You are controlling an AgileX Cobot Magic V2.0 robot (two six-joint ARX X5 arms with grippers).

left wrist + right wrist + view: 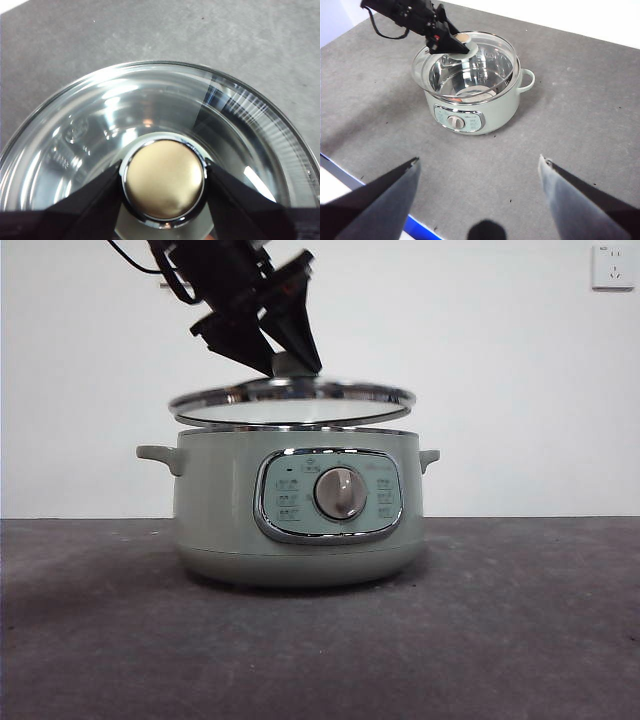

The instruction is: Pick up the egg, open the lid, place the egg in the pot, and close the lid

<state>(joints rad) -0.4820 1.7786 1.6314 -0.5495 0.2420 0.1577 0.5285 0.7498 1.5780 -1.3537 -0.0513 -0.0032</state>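
Left pincer (164,186) grips lid (100,130) knob.

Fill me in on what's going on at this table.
The left end effector is shut on the knob of the glass lid, holding it just above the green pot, a gap showing between the two. The right end effector is open and holds nothing, well back from the pot. A bit of the egg shows inside the pot through the lid; reflections make the pot's inside hard to read.
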